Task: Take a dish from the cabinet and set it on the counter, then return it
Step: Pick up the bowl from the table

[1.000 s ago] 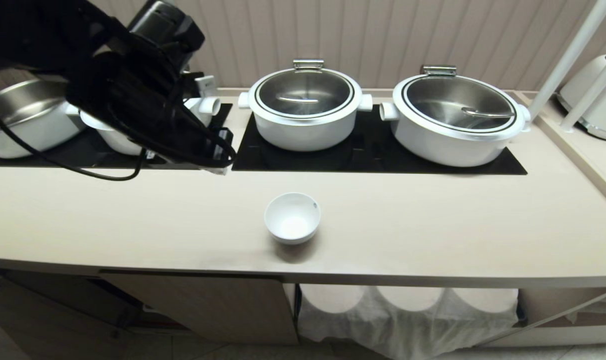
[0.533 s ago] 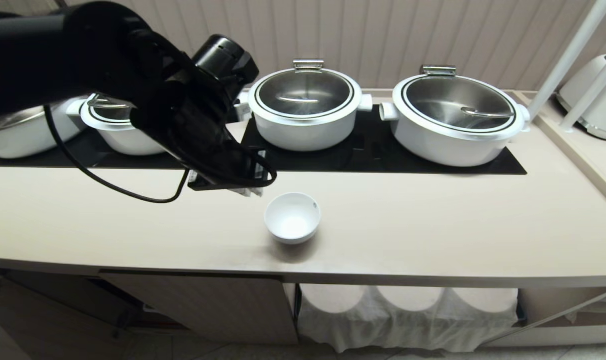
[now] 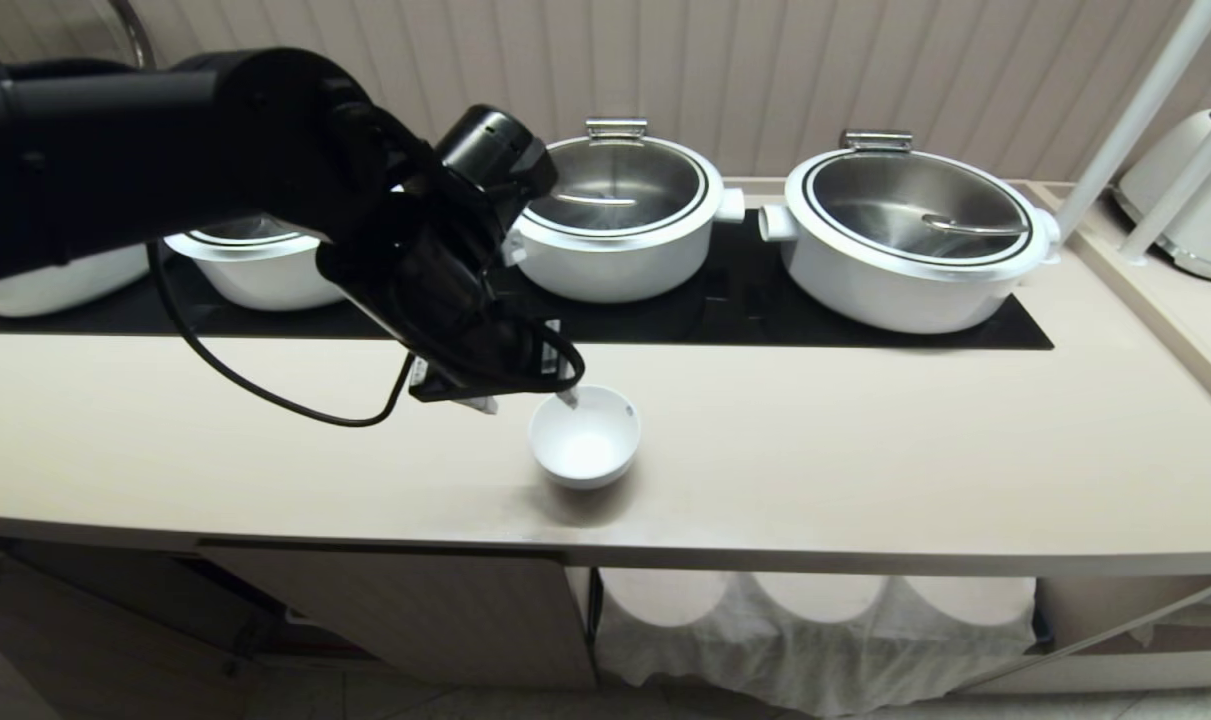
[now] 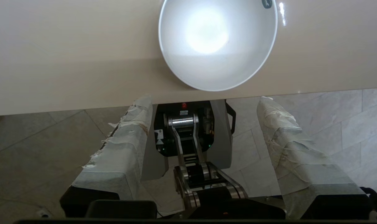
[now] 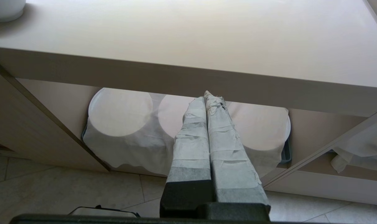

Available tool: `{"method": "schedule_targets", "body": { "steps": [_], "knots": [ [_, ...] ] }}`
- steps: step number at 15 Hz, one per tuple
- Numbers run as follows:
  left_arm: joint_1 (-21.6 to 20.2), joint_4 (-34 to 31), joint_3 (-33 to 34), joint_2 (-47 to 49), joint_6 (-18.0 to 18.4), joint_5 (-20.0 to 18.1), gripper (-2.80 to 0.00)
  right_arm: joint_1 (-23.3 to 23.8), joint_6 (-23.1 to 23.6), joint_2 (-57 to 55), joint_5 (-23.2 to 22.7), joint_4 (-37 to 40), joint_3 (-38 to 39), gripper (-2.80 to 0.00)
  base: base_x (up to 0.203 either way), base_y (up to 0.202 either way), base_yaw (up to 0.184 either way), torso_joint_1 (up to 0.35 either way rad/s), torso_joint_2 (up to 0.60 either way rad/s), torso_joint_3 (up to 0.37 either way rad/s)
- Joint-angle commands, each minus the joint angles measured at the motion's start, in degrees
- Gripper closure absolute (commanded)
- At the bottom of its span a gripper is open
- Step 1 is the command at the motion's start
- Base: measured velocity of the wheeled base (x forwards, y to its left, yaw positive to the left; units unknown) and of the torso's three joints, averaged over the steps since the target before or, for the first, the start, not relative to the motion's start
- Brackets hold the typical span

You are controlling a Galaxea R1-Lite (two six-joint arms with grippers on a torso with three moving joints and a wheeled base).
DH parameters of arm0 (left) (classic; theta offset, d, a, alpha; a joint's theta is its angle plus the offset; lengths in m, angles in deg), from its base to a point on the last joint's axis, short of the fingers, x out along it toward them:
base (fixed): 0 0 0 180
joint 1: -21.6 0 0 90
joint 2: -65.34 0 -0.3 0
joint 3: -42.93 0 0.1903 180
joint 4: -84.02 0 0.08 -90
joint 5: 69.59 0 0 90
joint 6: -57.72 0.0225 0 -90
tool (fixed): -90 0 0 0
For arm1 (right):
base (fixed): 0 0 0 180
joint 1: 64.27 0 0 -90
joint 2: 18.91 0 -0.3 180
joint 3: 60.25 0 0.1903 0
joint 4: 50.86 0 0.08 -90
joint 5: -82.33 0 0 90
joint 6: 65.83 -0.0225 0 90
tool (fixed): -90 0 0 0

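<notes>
Cream counter [image 3: 865, 450] held the dish [image 3: 584, 437] upright near its front edge, and my left gripper [image 3: 525, 395], fingers spread, hovered just far-left of its rim, where a careless descent could knock it off.

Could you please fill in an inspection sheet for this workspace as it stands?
Surface: counter, black hob panels set in.
Job's things: dish upright near counter's front edge; cabinet below.
Clutter: white lidded pots on the hobs.
Grippers: left claw open, at the dish's rim, not gripping; right claw shut, parked in front of the counter.
Cables: black cable looping under left arm.
Surroundings: cloth-covered stacks in cabinet; tiled floor.
</notes>
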Motion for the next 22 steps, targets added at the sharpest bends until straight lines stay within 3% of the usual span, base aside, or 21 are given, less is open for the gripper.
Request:
{"method": "schedule_targets", "body": {
  "steps": [1, 18, 22],
  "knots": [
    [0.1, -0.3, 0.0, 1.9, -0.2, 0.7, -2.8, 0.0, 0.0, 0.0, 0.0, 0.0, 0.0, 0.0, 0.0, 0.0, 0.0, 0.0, 0.0, 0.0],
    [-2.5, -0.2, 0.0, 10.6, -0.3, 0.9, -2.8, 0.0, 0.1, 0.0, 0.0, 0.0, 0.0, 0.0, 0.0, 0.0, 0.0, 0.0, 0.0, 0.0],
    [-2.4, 4.4, 0.0, 12.3, -0.3, 0.8, -2.8, 0.0, 0.1, 0.0, 0.0, 0.0, 0.0, 0.0, 0.0, 0.0, 0.0, 0.0, 0.0, 0.0]
  ]
}}
